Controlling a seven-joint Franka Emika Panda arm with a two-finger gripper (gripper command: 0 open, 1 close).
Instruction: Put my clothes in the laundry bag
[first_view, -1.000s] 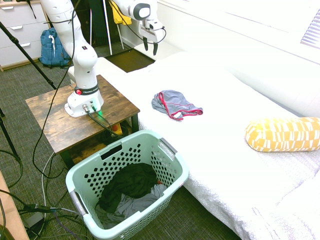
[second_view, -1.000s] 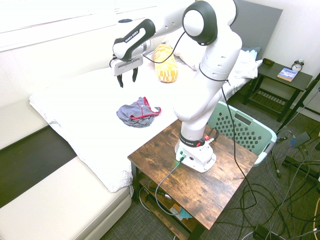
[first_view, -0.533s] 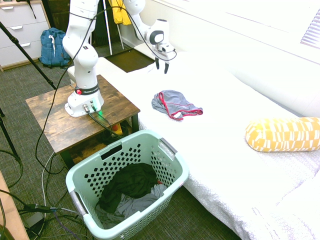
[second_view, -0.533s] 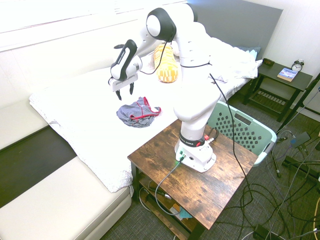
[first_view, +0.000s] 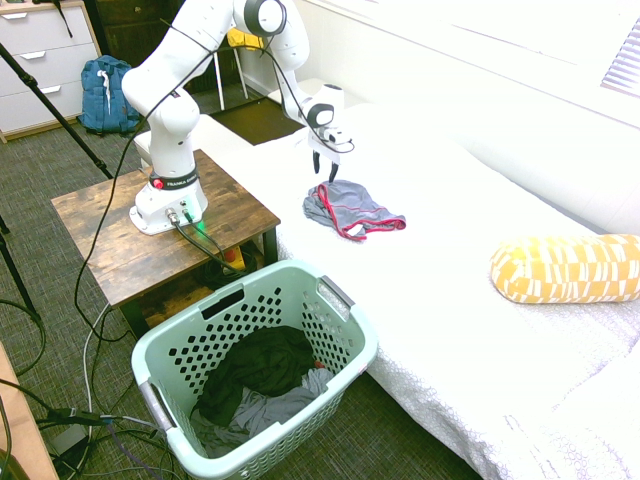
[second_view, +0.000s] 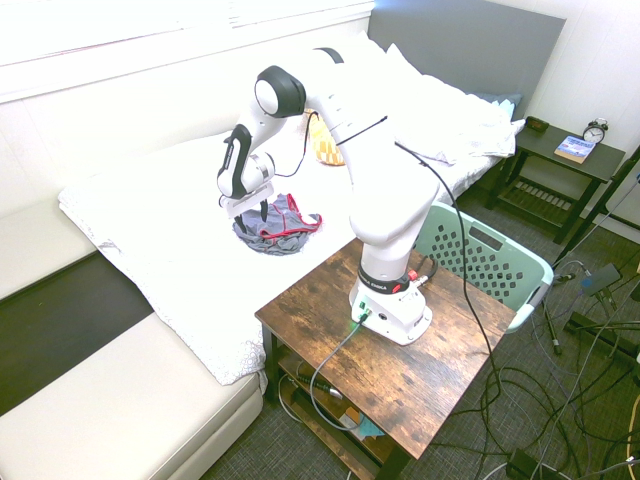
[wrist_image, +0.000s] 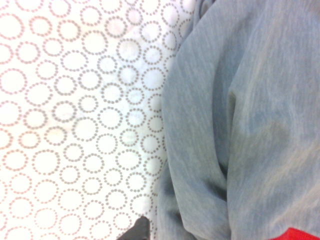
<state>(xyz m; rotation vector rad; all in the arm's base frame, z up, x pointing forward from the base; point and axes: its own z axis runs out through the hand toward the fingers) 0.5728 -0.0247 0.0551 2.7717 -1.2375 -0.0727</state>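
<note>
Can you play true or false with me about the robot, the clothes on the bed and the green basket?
1. The grey clothes with red edges lie on the white bed. True.
2. The end effector is carrying the grey clothes over the laundry bag. False: its fingers are open, right above the clothes on the bed.
3. The laundry bag is empty. False: a black garment and a grey cloth are inside.
4. A yellow patterned pillow lies on the bed. True.
5. The laundry bag stands on the wooden table. False: it stands on the floor beside the bed.
</note>
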